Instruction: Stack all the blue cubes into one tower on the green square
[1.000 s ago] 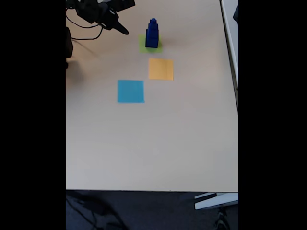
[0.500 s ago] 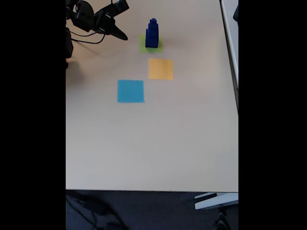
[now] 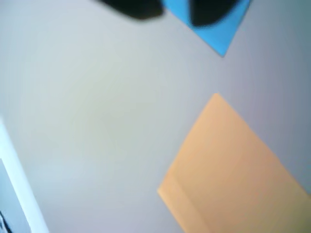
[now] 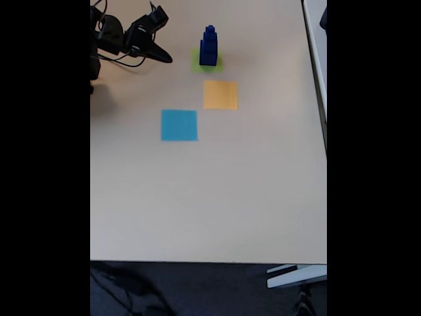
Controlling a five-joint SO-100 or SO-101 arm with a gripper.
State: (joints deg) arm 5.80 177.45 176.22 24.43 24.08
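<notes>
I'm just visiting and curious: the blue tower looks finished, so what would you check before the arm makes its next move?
1. Blue cubes stacked as one tower: ok.
2. Tower stands on the green square: ok.
3. Tower upright, not leaning: ok, as far as the fixed view shows.
4. Hand apart from the tower, to its left in the fixed view: ok.
5. Hand empty: ok.
6. No stray cube on the orange square or light blue square: ok.

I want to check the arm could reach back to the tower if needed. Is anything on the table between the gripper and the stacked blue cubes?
Nothing visible. In the fixed view only bare table lies between the gripper and the blue cubes, stacked on the green square. The orange square and light blue square lie nearer the camera.
</notes>
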